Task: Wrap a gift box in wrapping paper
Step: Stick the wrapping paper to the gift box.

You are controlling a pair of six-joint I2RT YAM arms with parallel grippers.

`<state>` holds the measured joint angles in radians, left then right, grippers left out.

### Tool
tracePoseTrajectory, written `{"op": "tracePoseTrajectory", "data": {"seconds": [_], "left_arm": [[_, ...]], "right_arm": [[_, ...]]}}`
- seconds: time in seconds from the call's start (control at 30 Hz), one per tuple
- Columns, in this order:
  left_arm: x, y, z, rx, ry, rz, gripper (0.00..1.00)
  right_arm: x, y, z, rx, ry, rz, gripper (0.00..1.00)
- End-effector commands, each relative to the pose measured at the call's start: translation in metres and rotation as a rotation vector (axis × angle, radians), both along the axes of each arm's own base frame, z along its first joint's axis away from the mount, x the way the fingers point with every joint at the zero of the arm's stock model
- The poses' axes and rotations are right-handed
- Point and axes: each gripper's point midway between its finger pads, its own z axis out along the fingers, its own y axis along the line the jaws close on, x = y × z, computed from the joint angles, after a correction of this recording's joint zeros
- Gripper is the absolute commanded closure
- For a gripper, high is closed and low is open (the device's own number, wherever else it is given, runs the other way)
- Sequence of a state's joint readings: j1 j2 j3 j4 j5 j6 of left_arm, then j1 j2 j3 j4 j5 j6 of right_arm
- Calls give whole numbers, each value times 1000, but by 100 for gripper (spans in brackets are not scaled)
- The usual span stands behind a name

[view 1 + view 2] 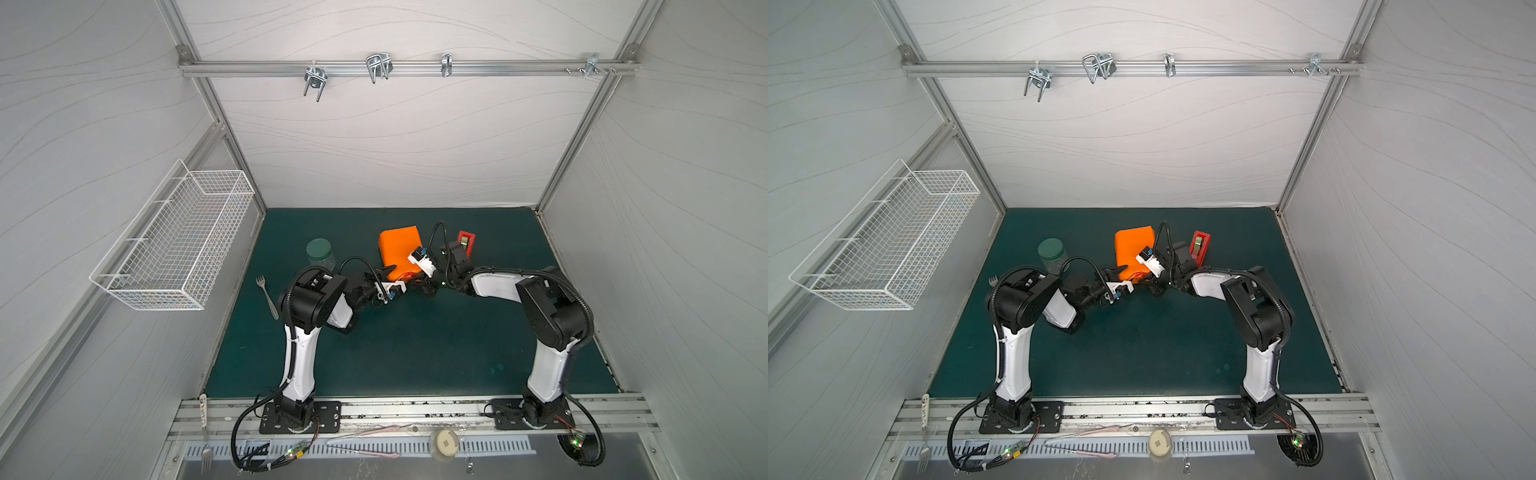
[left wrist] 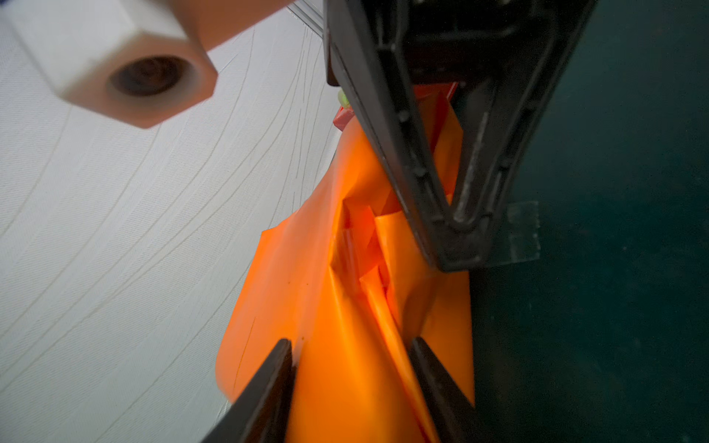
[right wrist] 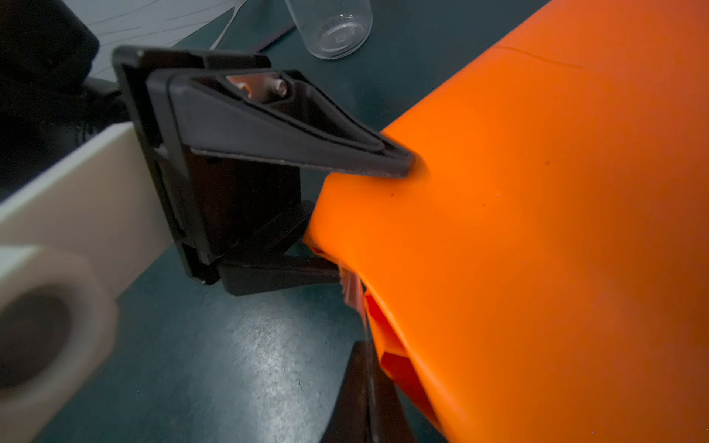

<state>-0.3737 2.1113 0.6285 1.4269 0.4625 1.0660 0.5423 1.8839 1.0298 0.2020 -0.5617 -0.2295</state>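
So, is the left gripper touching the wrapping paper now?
Touching. The right wrist view shows it plainly: one finger of the left gripper presses a dent into the orange wrapping paper.

In both top views the lower half of the worktop (image 1: 415, 353), across the lower middle of the frame, is lying free for passage. At frame centre the wrapping paper (image 1: 398, 245) bundle is blocking the way. The left pincer (image 2: 351, 345) is clamping its near end, and the right pincer (image 2: 456, 245), jaws together, is sitting against it, leaving no gap between the two. A red tape dispenser (image 1: 466, 243) is standing just right of the bundle, and the right arm (image 1: 494, 286) is crossing in front of it. A jar (image 1: 321, 253) and a fork (image 1: 268, 297) are occupying the left-centre strip. The narrow band above the bundle is lying free.
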Motion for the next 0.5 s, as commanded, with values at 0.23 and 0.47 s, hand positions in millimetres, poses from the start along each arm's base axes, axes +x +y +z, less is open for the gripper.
{"op": "tracePoseTrajectory", "data": {"seconds": [0.23, 0.47], "left_arm": [[4, 2, -14, 18, 29, 10, 49], [4, 1, -14, 17, 29, 7, 49]], "right_arm": [[16, 0, 11, 23, 51, -70, 100], [18, 0, 13, 38, 101, -109, 100]]}}
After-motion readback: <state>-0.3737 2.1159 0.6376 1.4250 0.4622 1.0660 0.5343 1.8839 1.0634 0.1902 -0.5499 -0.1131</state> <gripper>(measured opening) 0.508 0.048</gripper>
